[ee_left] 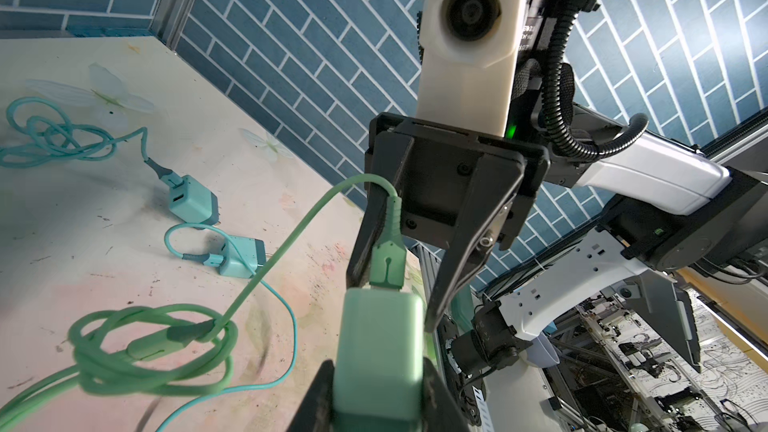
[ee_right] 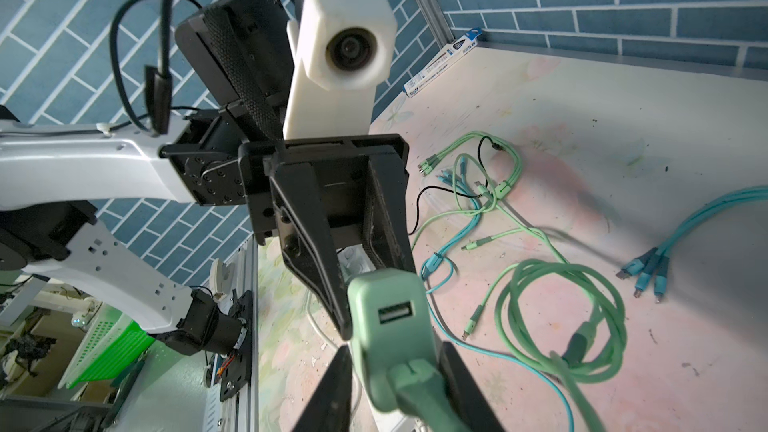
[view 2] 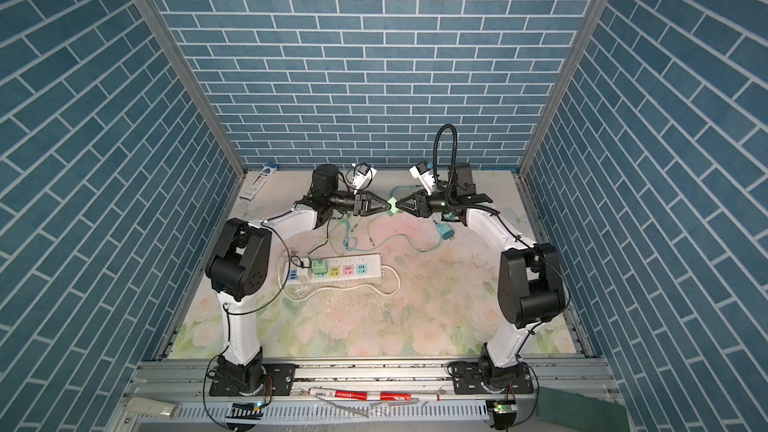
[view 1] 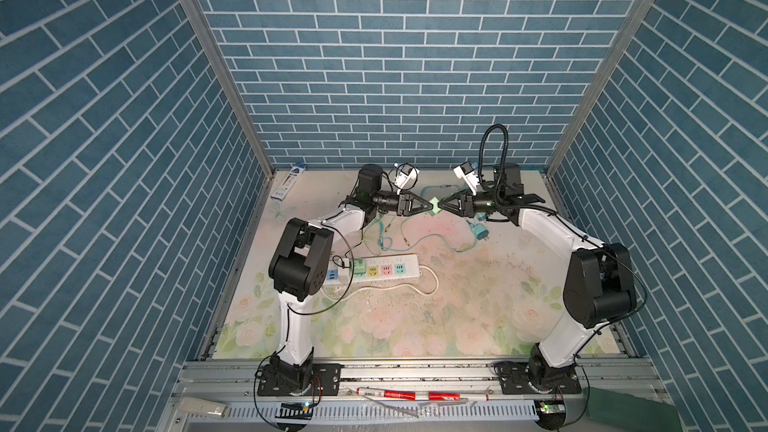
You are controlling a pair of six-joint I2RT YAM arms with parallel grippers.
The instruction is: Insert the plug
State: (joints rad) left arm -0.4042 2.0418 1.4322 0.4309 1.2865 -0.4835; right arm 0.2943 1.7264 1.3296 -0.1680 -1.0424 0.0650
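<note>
– Left hand (ee_left: 378,367) is clamped on the mint charger block (ee_left: 380,338), in mid-air above the surface (view 1: 478,292)?
– Yes. Its USB plug (ee_left: 387,261) looks seated in the block; right hand (ee_left: 395,297) straddles it with jaws slightly apart, gripping nothing.
– Handling?
– Light, rigid, smooth plastic, I'd judge; pinch the plug's flat sides, not its limp cable (ee_left: 291,243), which trails down to the surface.
</note>
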